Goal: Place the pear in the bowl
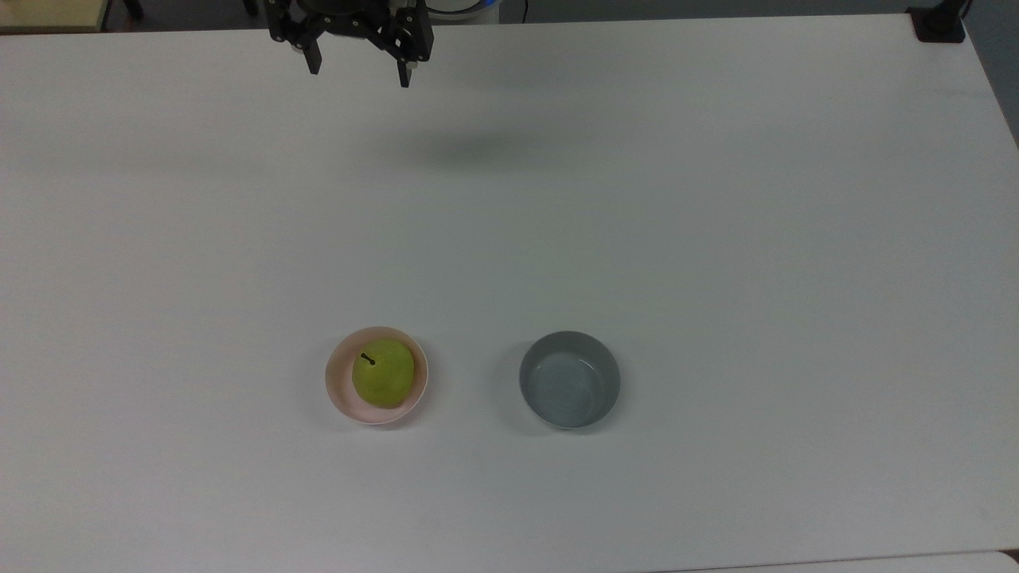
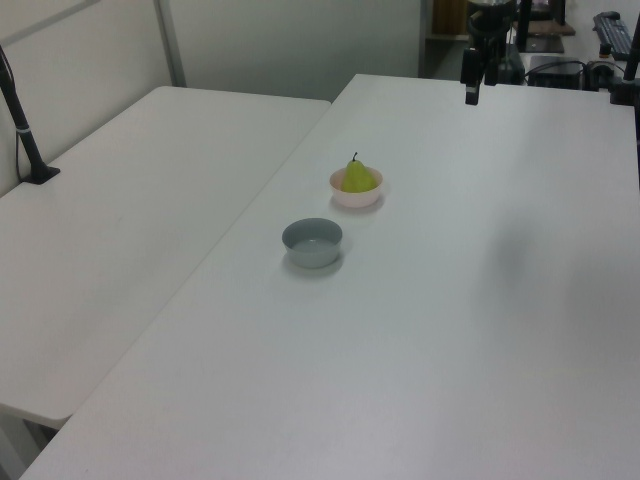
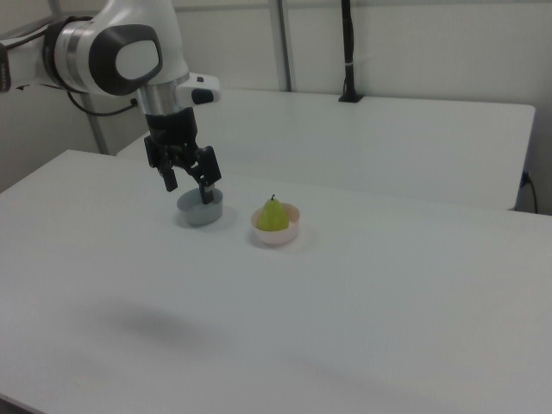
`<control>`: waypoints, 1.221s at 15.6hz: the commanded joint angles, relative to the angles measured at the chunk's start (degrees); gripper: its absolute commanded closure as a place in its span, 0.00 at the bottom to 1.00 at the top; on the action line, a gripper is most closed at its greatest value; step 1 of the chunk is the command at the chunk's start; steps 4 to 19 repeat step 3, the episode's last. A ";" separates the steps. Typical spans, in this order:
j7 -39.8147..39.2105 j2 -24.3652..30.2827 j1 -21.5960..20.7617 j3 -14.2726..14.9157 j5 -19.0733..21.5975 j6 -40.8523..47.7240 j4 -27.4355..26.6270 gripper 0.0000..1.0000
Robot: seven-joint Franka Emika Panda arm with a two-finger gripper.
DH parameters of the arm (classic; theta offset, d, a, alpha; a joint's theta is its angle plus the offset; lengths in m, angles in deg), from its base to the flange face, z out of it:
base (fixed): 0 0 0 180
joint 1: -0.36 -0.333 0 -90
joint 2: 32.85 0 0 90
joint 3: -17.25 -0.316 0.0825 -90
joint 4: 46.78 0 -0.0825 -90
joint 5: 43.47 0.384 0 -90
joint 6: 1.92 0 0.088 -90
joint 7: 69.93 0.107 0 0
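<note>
Pear (image 1: pixel 384 373) sits upright inside the pink bowl (image 1: pixel 338 391); the grey bowl (image 1: pixel 569 380) beside it holds nothing. Hand (image 1: pixel 359 72), fingers spread and empty, hangs well apart above the bench (image 1: pixel 716 199).

Robotics lab or office workroom: plain white desk (image 1: pixel 716 199) with a second alongside (image 2: pixel 130 200), pale partition walls (image 3: pixel 414 43), a clamped black camera pole (image 2: pixel 22 120), cabled equipment (image 2: pixel 560 70) behind.
</note>
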 commanded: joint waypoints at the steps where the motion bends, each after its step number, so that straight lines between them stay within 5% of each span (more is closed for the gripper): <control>1: 1.48 -0.33 -0.99 0.23 0.23 1.30 -0.70 0.00; 19: 1.48 -0.34 -0.99 0.23 0.24 1.30 -0.70 0.00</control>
